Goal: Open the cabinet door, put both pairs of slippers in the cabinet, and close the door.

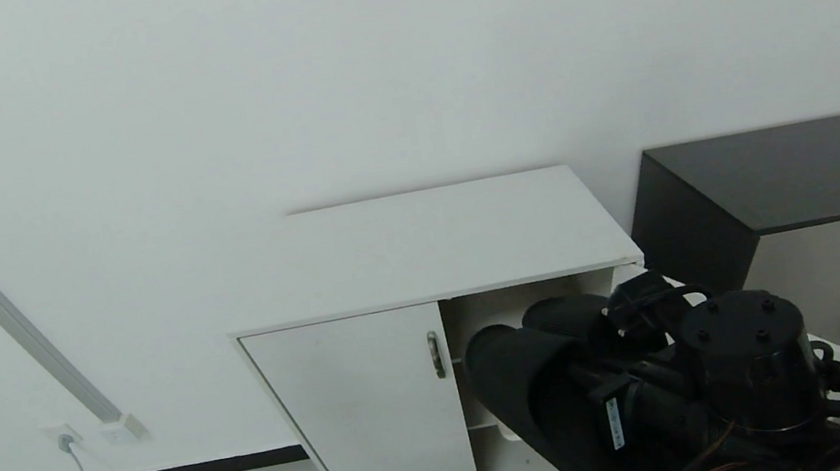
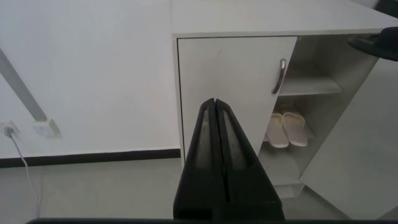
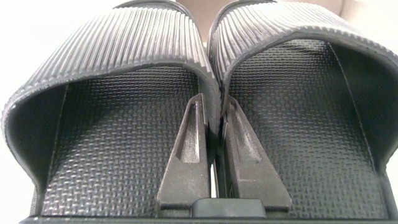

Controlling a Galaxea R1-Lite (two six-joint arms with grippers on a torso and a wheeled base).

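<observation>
Black slippers (image 3: 155, 56) sit at the open right half of the cabinet (image 1: 430, 242), pinched together by their inner straps in the closed right gripper (image 3: 214, 115). Risk: the hold is thin, so a bump on the shelf (image 2: 309, 87) edge could twist one loose. White slippers (image 2: 286, 129) are already inside. Left gripper (image 2: 215, 104) closed, empty.

The right arm (image 1: 743, 361) comes into the head view at 5 o'clock and stretches toward 10 o'clock. The right hand (image 3: 214, 106) has its two fingers (image 3: 186, 155) drawn nearly together, pinching the adjoining inner walls of the black slippers (image 3: 124, 68). The left hand (image 2: 215, 106) holds nothing, its fingers pressed flat against each other and pointing forward.
</observation>
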